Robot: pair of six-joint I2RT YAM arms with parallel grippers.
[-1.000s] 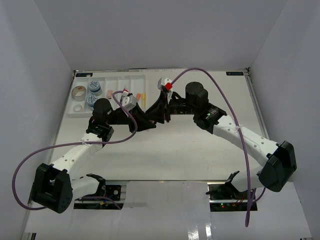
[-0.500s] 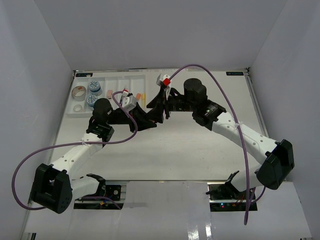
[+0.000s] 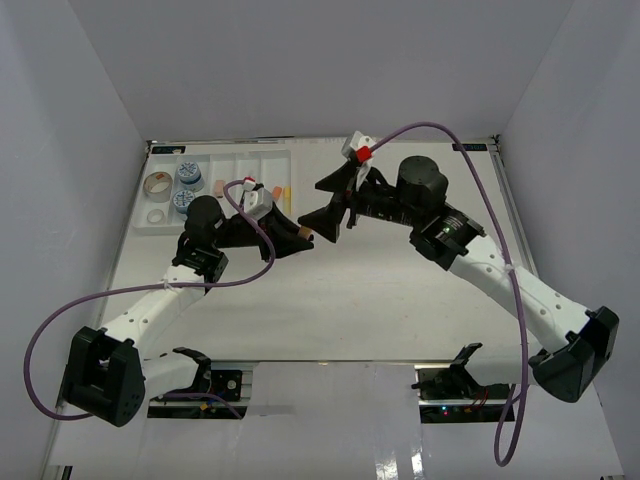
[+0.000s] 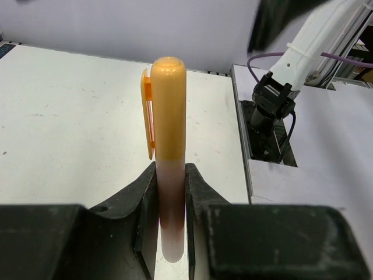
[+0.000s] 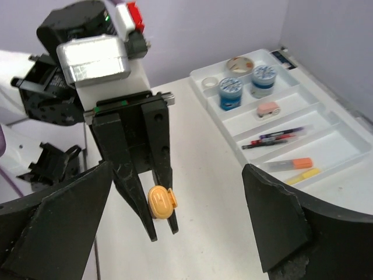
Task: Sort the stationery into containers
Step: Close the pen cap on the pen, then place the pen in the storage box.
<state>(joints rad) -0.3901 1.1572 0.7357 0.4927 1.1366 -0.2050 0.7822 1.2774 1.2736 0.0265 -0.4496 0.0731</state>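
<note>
1. The left tool is clamped on an orange marker. Its two fingers press the barrel from either side, and the capped end with its clip sticks out past the fingertips.
2. In the top view this tool and the marker sit left of centre, just right of the white tray and over the white surface. The marker is held well clear of the surface.
3. The right tool gapes wide with nothing between its fingers. It sits just right of the marker's end, near it but apart.
4. The tray lies at the upper left of the top view and the upper right of the right wrist view.
5. In the tray:
   - two tape rolls
   - two blue-white tubs, side by side
   - a pink eraser in the next compartment
   - dark and red pens lying lengthwise in another
   - a short orange stick and a yellow stick, close together towards the frame's lower edge
</note>
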